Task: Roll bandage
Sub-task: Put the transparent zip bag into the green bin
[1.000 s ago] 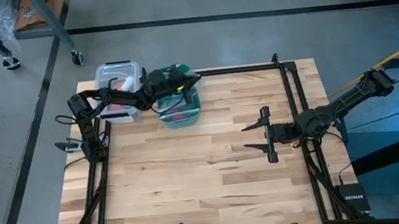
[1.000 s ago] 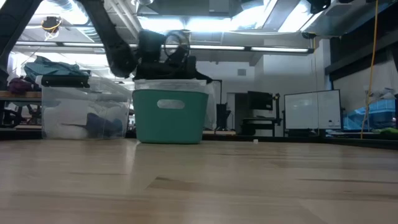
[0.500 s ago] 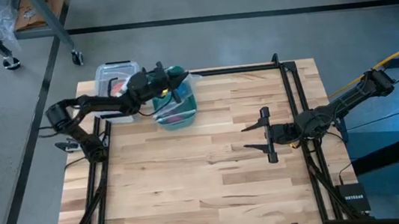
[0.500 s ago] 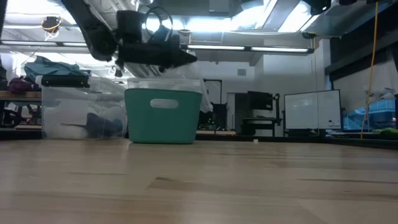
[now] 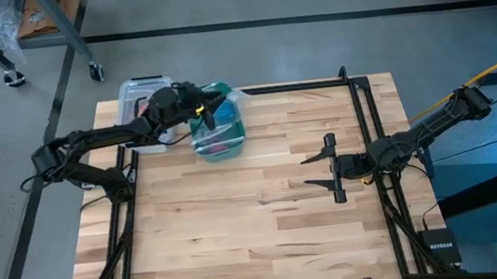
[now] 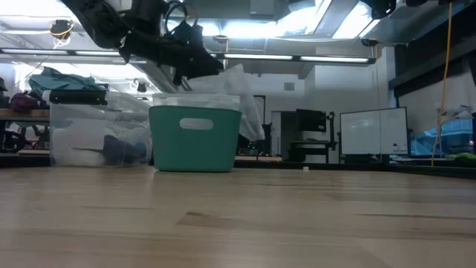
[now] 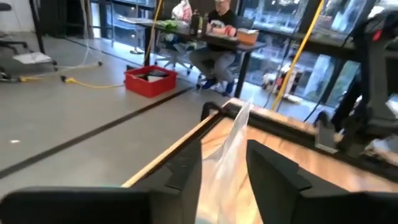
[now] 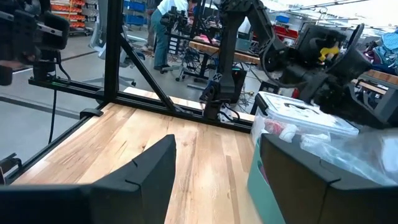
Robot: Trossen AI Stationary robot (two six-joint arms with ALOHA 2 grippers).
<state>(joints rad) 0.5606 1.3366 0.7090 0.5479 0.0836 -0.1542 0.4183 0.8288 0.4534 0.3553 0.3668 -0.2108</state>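
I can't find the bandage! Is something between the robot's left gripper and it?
A clear plastic bag hangs in front of the left gripper, above the teal bin. The bandage itself shows in no view, so it may be hidden there. The right gripper waits open, far off.
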